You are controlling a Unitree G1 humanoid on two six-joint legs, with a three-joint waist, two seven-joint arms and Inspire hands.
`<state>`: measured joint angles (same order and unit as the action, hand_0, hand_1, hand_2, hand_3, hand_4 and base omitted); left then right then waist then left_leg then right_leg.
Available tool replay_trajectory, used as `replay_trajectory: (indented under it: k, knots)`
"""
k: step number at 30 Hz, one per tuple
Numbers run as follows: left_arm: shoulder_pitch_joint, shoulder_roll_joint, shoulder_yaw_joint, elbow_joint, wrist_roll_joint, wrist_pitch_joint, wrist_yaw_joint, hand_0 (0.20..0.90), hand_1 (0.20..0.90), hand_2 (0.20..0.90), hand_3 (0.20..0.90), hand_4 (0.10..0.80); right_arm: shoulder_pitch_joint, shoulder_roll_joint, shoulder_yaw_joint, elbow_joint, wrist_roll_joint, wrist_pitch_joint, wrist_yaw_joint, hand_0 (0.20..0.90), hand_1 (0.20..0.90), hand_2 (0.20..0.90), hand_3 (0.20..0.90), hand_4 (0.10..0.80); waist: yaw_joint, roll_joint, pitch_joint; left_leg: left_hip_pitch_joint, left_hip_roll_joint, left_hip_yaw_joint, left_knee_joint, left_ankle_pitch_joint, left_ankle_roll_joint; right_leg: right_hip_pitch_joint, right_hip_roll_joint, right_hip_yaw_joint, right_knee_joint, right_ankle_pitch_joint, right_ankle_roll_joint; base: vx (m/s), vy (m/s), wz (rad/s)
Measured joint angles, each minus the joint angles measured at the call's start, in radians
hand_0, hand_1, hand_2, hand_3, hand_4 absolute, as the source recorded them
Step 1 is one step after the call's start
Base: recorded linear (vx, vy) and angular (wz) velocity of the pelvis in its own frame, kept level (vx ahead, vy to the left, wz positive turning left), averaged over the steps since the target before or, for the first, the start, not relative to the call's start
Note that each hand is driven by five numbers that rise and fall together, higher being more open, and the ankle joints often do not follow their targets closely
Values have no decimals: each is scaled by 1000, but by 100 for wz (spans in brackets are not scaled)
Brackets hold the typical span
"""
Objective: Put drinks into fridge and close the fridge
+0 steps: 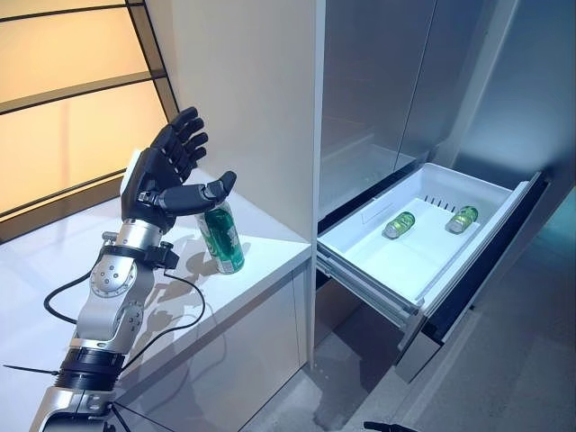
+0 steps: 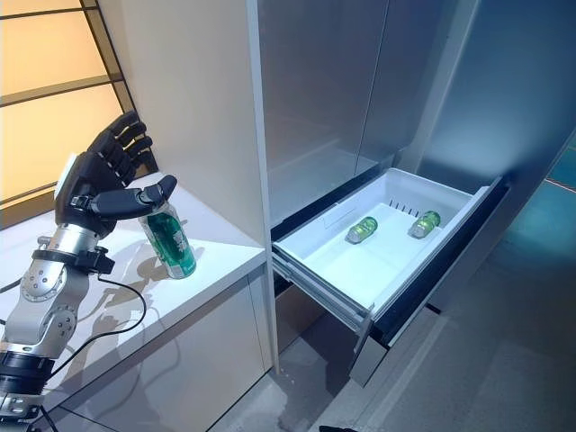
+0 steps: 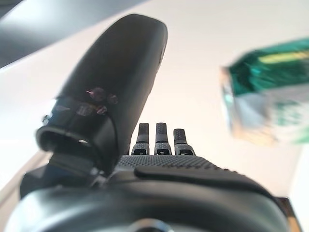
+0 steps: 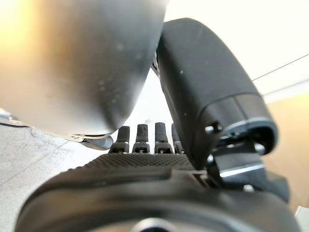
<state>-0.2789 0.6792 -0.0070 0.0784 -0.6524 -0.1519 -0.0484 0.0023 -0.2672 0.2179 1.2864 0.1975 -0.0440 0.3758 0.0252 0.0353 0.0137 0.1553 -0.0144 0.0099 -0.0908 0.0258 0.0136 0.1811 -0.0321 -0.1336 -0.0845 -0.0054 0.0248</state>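
Stands upright on the bench (image 1: 261, 261): green can (image 1: 222, 238), just under the thumb of the spread, empty left hand (image 1: 166, 175); right hand (image 4: 159, 169) relaxed, uninvolved.

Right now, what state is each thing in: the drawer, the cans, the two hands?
Drawer: pulled open, two cans inside.
Left can in drawer: lying on its side.
Right can in drawer: lying on its side, apart from the other.
Can on counter: upright, not held.
Counter: carries that one can.
Left hand: open, fingers spread beside the counter can.
Right hand: fingers straight, holding nothing.
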Motion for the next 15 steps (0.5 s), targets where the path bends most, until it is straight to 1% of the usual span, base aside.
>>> replay_trajectory:
  k: [9,15]
  knots:
    - [1,0,0,69,-19,55,-19,900,900,900,900,800,-3,0,-1,-2,0,13,0,900,900,900,900,800,0,-2,1,1,0,0,0,0,0,0,0,0,0,0,0,0,0,0]
    - [1,0,11,91,-22,65,-59,900,900,900,900,800,-3,0,-1,-8,0,20,0,900,900,900,900,800,-1,-4,5,1,0,0,0,0,0,1,0,0,0,0,0,0,0,0]
